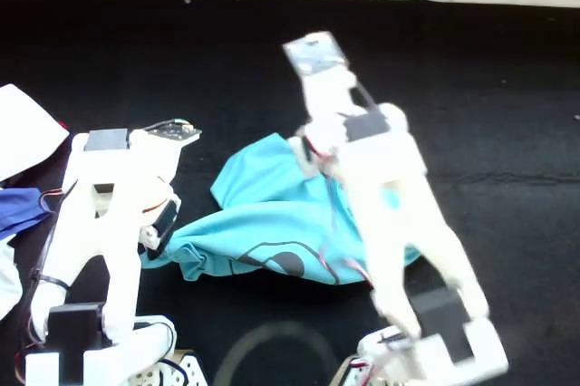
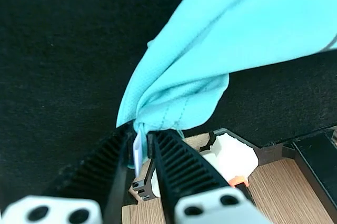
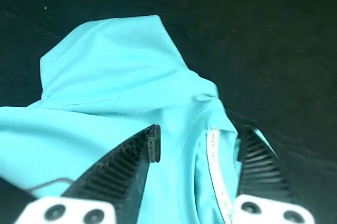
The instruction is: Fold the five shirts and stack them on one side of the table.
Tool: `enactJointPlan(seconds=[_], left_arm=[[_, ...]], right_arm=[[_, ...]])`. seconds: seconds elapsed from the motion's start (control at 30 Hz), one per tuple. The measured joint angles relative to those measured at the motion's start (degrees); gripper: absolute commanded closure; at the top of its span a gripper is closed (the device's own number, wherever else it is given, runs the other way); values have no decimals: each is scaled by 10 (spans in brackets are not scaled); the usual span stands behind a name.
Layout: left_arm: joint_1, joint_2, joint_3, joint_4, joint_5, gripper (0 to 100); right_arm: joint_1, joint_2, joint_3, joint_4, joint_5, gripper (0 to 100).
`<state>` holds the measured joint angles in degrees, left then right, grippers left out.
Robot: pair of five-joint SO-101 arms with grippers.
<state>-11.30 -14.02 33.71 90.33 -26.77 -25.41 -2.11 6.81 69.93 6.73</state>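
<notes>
Crumpled turquoise fabric shirt (image 1: 272, 223): your left end effector (image 2: 139, 141) pinches bunched edge; right end effector (image 3: 199, 141) spread, straddling collar (image 3: 202, 109).

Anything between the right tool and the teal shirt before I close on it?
Nothing visible. The right tool hangs open directly over the teal shirt, straddling its collar, with only fabric in the gap. The left tool is shut on a bunched edge of the shirt, away from that spot.
</notes>
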Motion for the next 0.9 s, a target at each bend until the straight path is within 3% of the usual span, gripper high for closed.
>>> enactJointPlan(seconds=[0.27,0.43,0.7,0.77,0.9], left_arm=[[-57,0,0,-7,0,991],[-87,0,0,-7,0,991],[-90,0,0,-16,0,991],[-90,0,0,-23,0,991],[-90,0,0,-39,0,991]], right_arm=[[-44,328,-298,9,0,667],[-88,453,-449,39,0,667],[-93,607,-615,57,0,668],[-93,622,-644,80,-1,715],[-91,639,-690,150,-1,996]])
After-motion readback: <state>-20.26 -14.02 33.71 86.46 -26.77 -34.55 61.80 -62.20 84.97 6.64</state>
